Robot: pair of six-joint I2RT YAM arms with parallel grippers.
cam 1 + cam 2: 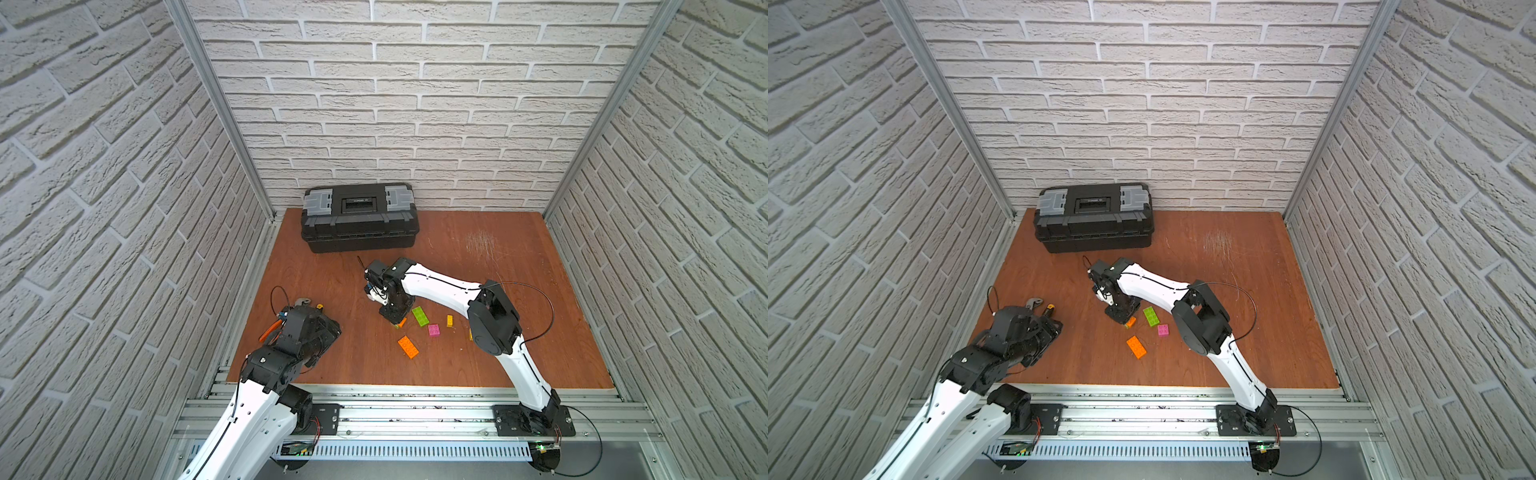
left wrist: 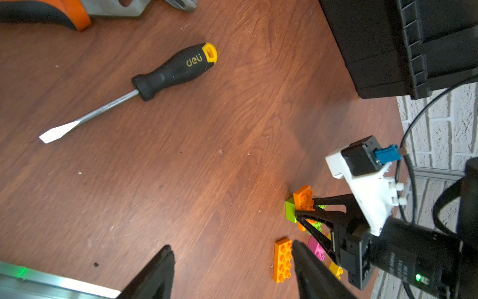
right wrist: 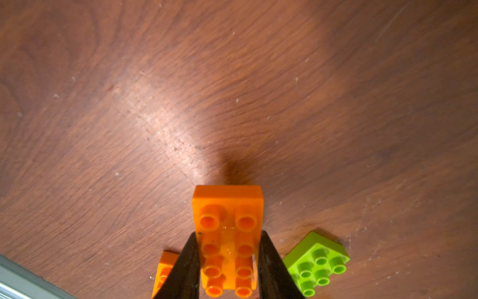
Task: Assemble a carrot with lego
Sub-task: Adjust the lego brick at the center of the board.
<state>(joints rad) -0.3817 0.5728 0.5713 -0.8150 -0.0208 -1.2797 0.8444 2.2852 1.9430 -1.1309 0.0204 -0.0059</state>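
Note:
My right gripper [image 3: 229, 259] is shut on a long orange lego brick [image 3: 227, 207], low over the table at its middle [image 1: 402, 322]. A lime-green brick [image 2: 291, 209] sits right under that brick's end; I cannot tell whether they are joined. Loose beside them lie a second long orange brick [image 1: 408, 347], a long lime-green brick [image 1: 420, 316], a pink brick [image 1: 434, 330] and a yellow brick [image 1: 449, 320]. My left gripper [image 2: 231, 244] is open and holds nothing, raised over the table's left side [image 1: 332, 330]. No carrot is in view.
A black toolbox [image 1: 359, 218] stands shut against the back wall. A black-and-yellow screwdriver [image 2: 144, 88] and an orange-handled hand tool [image 2: 64, 13] lie on the wooden table [image 1: 498, 270] near my left gripper. Brick-pattern walls enclose the table on three sides.

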